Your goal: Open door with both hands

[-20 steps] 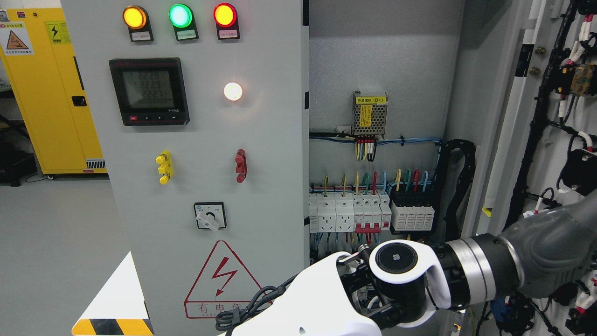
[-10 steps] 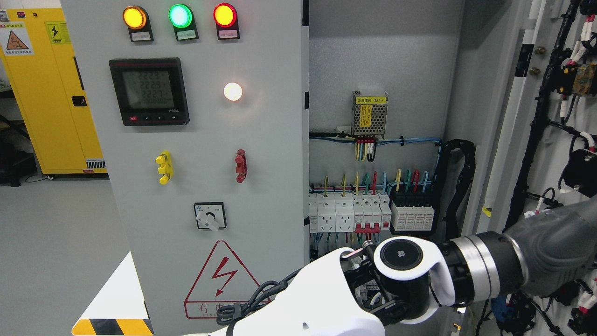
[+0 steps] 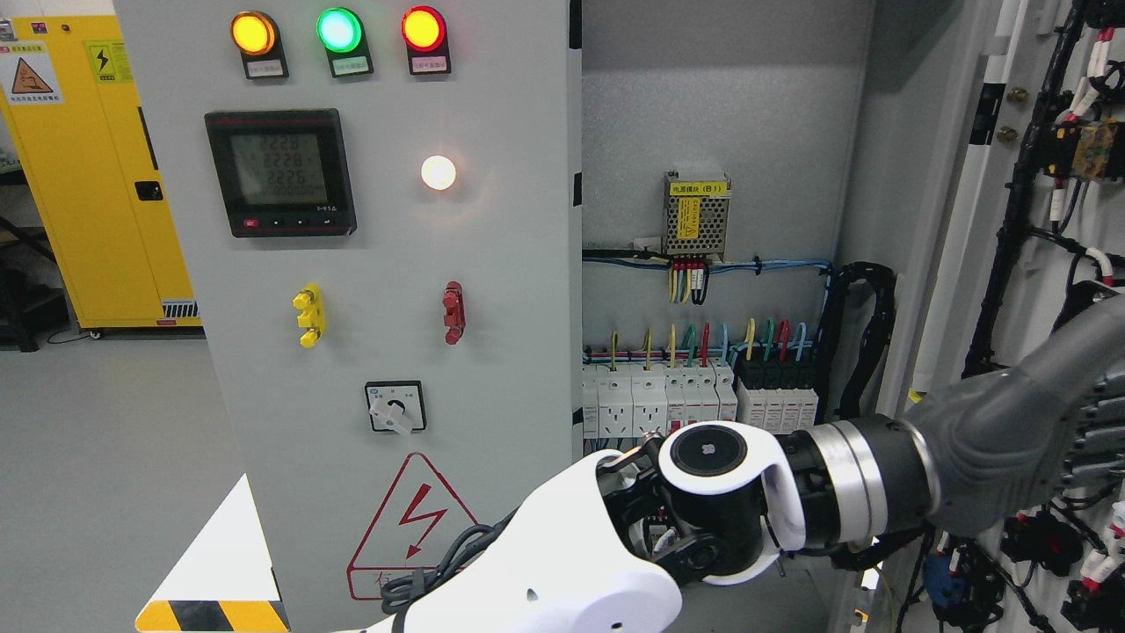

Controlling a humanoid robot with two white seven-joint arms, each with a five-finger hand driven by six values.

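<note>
I'm working the left hand in front of the right cabinet door; its fingers are hidden, so I can't tell their state. The right-hand door [image 3: 1037,220] is standing swung wide open. My worry: the wrist is sitting close to the circuit breakers [image 3: 703,396], and a drift could be snagging wiring.
</note>
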